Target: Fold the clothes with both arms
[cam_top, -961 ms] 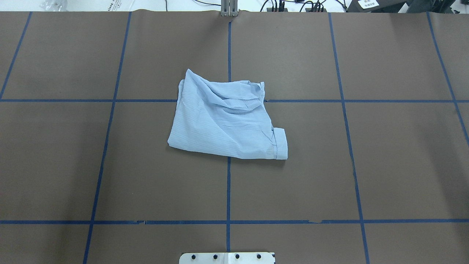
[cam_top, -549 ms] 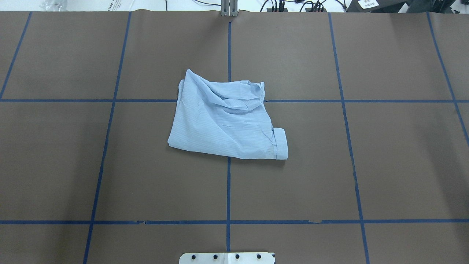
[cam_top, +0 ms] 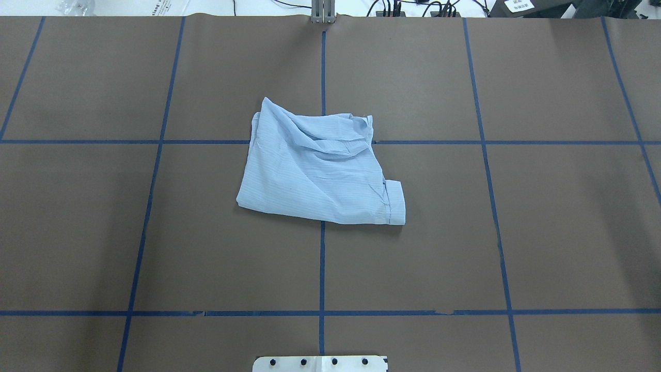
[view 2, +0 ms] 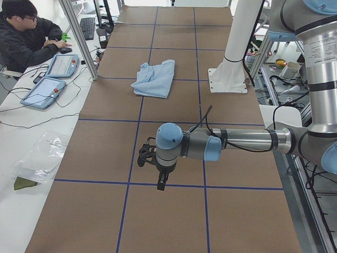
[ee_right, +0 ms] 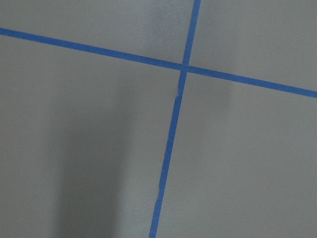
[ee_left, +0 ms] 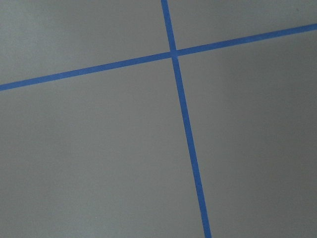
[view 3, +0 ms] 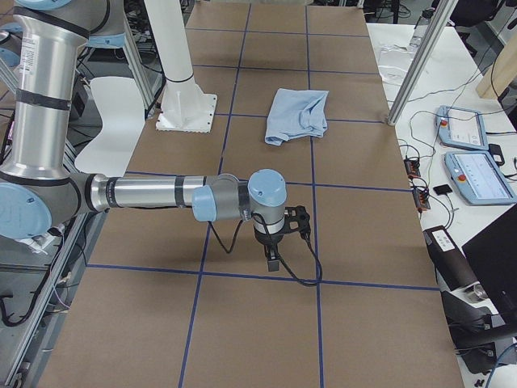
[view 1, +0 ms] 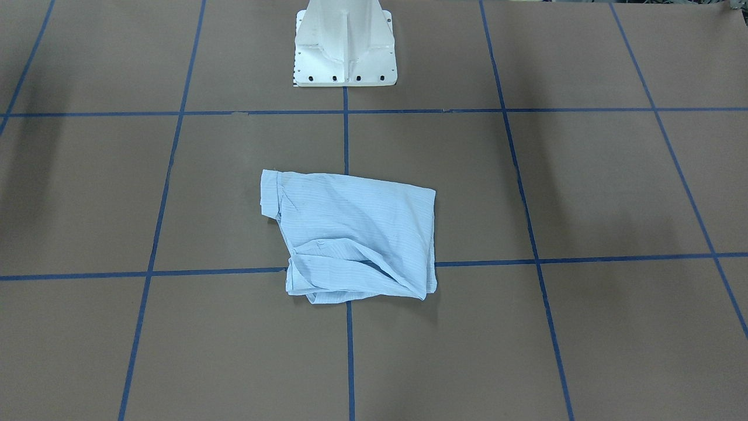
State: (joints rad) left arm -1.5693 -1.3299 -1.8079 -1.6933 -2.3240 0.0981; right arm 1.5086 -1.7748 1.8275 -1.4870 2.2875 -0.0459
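Lying on brown blue-gridded table (cam_top: 568, 232), folded shirt (cam_top: 315, 175), operator (view 2: 26, 37) beside, fingers (view 2: 161, 183), state unclear

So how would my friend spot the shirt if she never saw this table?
Find the big brown table marked with blue tape lines. Near its middle, out from the white pedestal, lies the shirt across a tape crossing. It is the only soft, pale blue, crumpled thing there.

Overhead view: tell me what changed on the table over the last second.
Nothing visibly changed. The shirt lies in the same folded shape in the middle of the table, with its cuff at the same near corner and its creases as they were.
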